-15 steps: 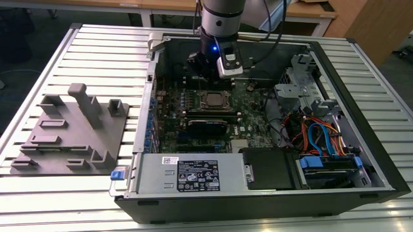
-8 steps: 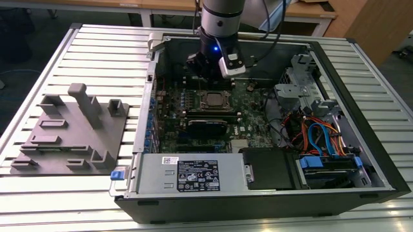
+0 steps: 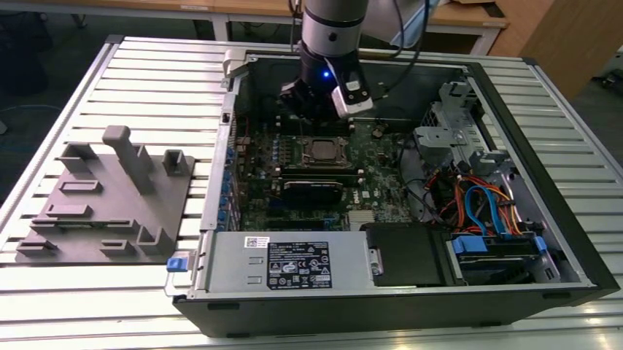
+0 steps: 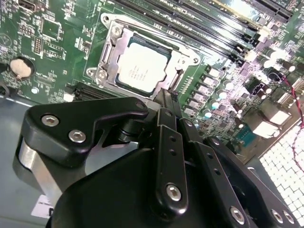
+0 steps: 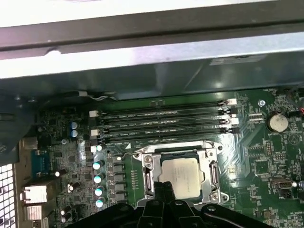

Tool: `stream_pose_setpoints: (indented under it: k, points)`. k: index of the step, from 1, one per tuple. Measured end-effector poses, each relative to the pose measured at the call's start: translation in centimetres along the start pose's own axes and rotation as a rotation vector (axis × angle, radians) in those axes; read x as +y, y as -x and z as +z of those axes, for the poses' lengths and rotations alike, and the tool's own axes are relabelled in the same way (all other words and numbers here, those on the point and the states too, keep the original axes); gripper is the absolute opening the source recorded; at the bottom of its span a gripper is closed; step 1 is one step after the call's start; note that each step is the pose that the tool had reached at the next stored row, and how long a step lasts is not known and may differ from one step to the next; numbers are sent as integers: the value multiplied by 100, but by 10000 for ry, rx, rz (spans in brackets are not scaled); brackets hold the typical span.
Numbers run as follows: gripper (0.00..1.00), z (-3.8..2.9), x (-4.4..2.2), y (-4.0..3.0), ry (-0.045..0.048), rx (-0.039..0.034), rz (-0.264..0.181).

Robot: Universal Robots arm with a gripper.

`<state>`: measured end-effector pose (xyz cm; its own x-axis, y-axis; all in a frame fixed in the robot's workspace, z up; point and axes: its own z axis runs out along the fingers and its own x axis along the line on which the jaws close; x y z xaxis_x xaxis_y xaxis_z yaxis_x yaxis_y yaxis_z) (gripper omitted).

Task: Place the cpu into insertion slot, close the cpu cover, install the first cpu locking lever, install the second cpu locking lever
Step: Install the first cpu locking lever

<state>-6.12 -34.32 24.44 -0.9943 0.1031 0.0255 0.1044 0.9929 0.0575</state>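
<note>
A black and grey metal computer case (image 3: 389, 306) lies open on its side, and across its floor spreads the green motherboard (image 3: 375, 175) (image 4: 57, 57) (image 5: 256, 156). The black gripper (image 3: 316, 117) (image 4: 166, 97) (image 5: 164, 186) hangs low over that board with its fingers drawn narrow together and nothing seen between them. Its tips stand just beside the edge of the small square insertion slot (image 4: 102, 73) with its silvery rim. There the thin silvery cpu cover (image 4: 173, 59) (image 5: 209, 171) lies flat, framing the dull silver-grey square cpu (image 3: 319, 152) (image 4: 140, 66) (image 5: 183, 173), which sits seated in the slot just beyond the fingertips and untouched by them.
</note>
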Motion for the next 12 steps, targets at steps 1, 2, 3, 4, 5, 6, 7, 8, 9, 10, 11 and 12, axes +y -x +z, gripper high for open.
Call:
stream_pose_setpoints:
  k: [1,2,3,4,5,6,7,8,9,10,11,12]
  points:
    - [10,1,-1,-8,11,4,-37]
    - [10,3,-1,-14,26,7,-77]
    - [10,5,-2,-19,40,11,-121]
    - [10,7,-2,-21,41,16,-193]
    - [10,8,-3,-21,38,23,-295]
    - [10,8,-4,-22,35,28,-374]
    - [10,9,-4,-22,36,28,-383]
    - [10,9,-4,-22,37,28,-383]
    - [10,9,-4,-22,36,28,-383]
    - [10,9,-4,-22,36,28,-384]
    - [10,10,-4,-27,38,28,-384]
    - [10,10,-6,-39,41,28,-384]
